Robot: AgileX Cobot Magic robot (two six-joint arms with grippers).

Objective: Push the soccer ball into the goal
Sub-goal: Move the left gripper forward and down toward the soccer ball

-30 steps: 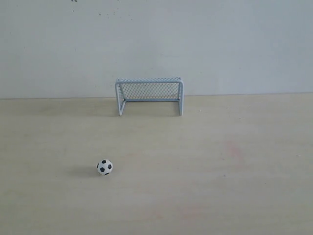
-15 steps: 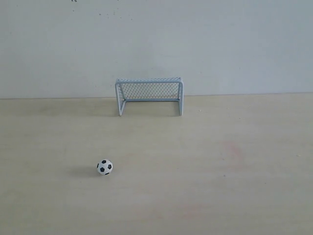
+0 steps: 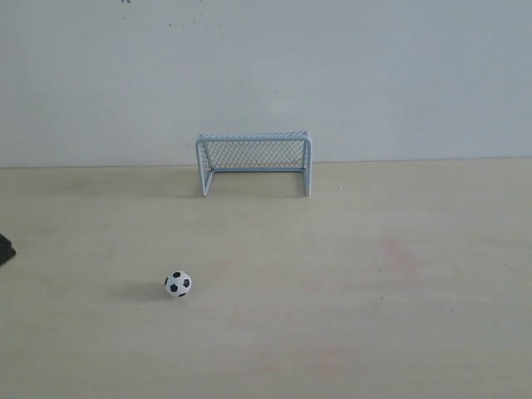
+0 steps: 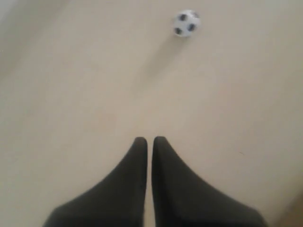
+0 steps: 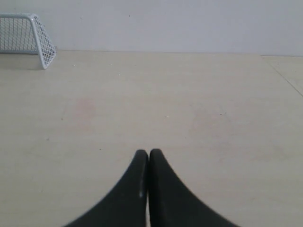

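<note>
The tiny black-and-white soccer ball [image 3: 178, 283] rests on the pale wooden table, left of centre. The grey-white goal [image 3: 254, 162] with mesh netting stands at the back against the wall, its mouth facing forward. A black tip of my left gripper [image 3: 5, 248] shows at the exterior view's left edge, well left of the ball. In the left wrist view that gripper [image 4: 149, 140] is shut with nothing in it, and the ball [image 4: 186, 22] lies some way beyond its tips. My right gripper [image 5: 148, 152] is shut and empty; the goal's corner [image 5: 28, 35] lies far off.
A plain white wall [image 3: 374, 75] runs behind the goal along the table's back edge. The light wood table [image 3: 374, 291] stretches wide around the ball. A table seam [image 5: 284, 75] shows in the right wrist view.
The black tip of my left gripper has come into the exterior view at the left edge. The ball and the goal have not moved.
</note>
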